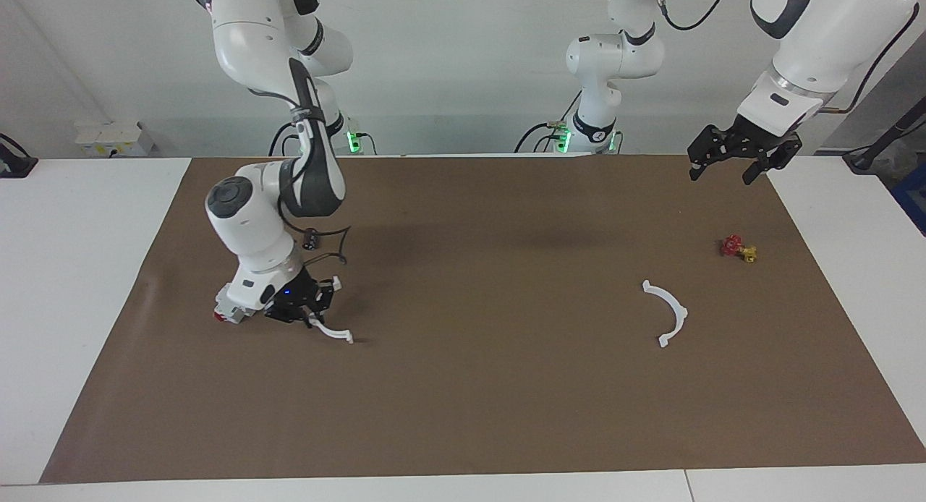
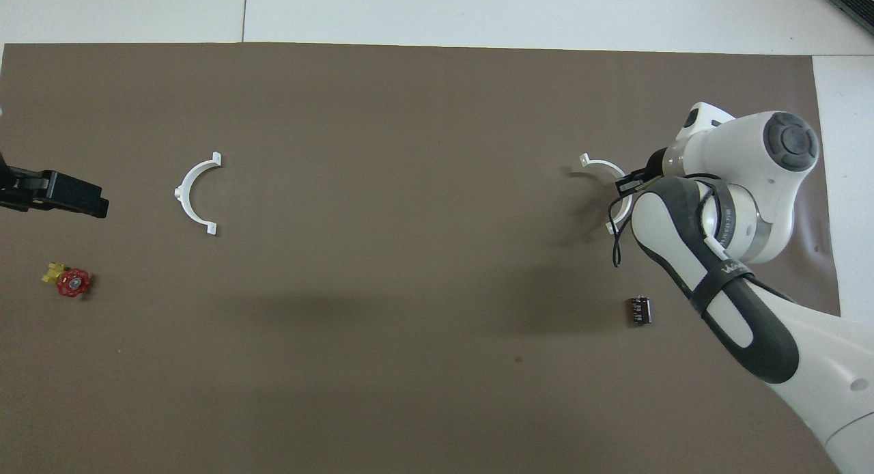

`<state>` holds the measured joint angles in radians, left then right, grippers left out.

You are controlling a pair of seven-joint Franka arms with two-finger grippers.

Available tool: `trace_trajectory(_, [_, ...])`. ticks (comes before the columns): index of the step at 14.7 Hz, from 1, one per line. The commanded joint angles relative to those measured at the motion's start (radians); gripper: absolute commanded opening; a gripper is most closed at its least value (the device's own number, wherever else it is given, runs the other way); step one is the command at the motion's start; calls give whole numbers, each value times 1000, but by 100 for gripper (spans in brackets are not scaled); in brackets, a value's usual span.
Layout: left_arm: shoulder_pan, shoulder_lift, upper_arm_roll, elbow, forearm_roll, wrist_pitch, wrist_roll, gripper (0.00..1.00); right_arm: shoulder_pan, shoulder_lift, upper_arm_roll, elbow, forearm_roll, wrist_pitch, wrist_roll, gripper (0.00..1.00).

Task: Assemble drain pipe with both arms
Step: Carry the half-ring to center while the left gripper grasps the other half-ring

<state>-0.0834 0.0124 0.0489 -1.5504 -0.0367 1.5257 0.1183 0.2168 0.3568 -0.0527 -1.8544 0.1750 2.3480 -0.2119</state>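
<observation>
I have the right gripper down at the table, jaws closed on one half-ring to carry toward the other half-ring, while the left gripper waits with jaws open.

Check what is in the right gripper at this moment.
In the right gripper is one white half-ring just above the brown mat. Both tabbed ends stick out clear. The overhead view shows the arm covering the middle of the arc, so the contact itself is hidden.

Two white half-rings — well apart, one on the brown mat, one held just above it.
</observation>
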Motion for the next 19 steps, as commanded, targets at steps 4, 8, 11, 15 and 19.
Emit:
trace_trajectory(4, [7, -81, 0, -230, -20, 212, 0, 100, 283, 4, -4, 26, -122, -3, 651, 0])
trace_trajectory(8, [10, -16, 0, -304, -20, 385, 11, 100, 368, 50, -1, 41, -302, 14, 849, 0])
trace_trajectory(11, [11, 79, 0, -326, -20, 529, 14, 100, 394, 62, 2, 35, -308, 17, 858, 0])
trace_trajectory(15, [39, 171, 0, -358, -20, 678, 20, 100, 412, 77, 2, 32, -305, 59, 864, 0])
trace_trajectory(19, [43, 283, 0, -355, -20, 803, 27, 98, 441, 91, 2, 15, -305, 103, 865, 0])
